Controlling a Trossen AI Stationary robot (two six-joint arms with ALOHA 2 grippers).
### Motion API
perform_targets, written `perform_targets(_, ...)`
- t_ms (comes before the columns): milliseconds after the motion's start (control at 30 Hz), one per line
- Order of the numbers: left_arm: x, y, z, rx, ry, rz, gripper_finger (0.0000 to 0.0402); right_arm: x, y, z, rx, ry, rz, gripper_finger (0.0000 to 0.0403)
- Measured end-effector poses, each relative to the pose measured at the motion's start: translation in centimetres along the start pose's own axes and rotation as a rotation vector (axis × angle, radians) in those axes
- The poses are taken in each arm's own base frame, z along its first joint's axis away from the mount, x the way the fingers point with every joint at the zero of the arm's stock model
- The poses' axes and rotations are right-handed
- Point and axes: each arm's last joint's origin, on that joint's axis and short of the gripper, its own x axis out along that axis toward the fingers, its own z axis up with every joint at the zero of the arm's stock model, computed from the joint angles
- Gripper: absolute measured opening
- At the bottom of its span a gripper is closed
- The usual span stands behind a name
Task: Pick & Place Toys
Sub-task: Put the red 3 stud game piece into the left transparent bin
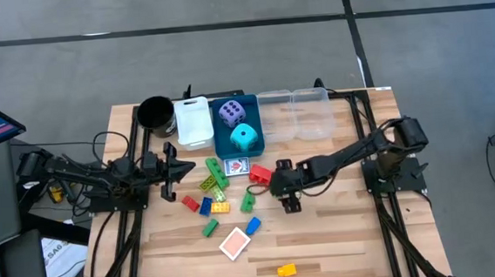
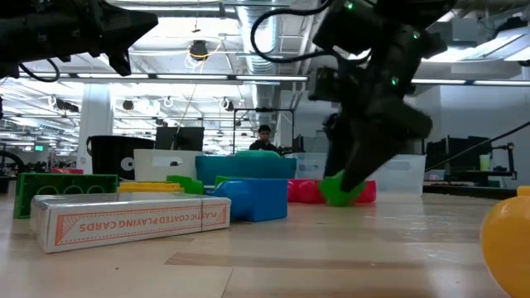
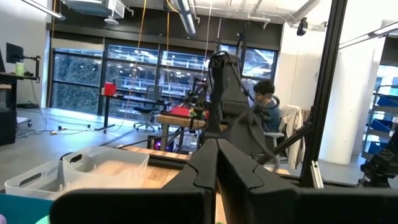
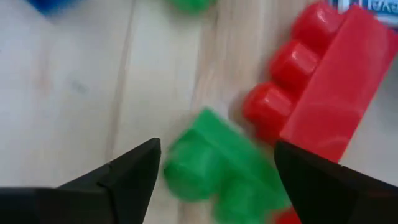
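My right gripper (image 1: 270, 189) hangs just above the table, slanting down and closed on a small green brick (image 4: 214, 174). Its two fingers stand on either side of that brick, gripping it. A red brick (image 4: 323, 93) lies right beside the green one, on its far side. In the low view the green brick (image 2: 338, 190) rests flat on the table between the dark fingers. More bricks (image 1: 212, 193) lie scattered at mid-table. A purple die (image 1: 233, 113) and a cyan die (image 1: 244, 138) sit in the blue bin (image 1: 222, 140). My left gripper (image 1: 188, 169) waits shut at the left.
A red-backed card pack (image 1: 235, 243) and a yellow brick (image 1: 286, 270) lie near the front edge. A playing card (image 1: 236, 165) lies by the blue bin. A black cup (image 1: 155, 113), a white bin (image 1: 194, 120) and clear bins (image 1: 296, 113) stand along the back.
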Motion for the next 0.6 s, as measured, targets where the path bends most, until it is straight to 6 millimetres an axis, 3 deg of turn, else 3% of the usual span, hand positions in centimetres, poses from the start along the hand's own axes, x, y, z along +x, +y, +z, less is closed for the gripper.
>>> perform_targets(300,0.0,0.0,0.0,0.0,0.002,-0.009,0.0003,1.5,0.3,1.5,-0.022,0.014,0.014,0.0306)
perform_targets(600,0.0,0.0,-0.1,-0.043,0.006,-0.008,0.0003,0.5,-0.4,1.8,0.057,-0.011,-0.08,0.0306)
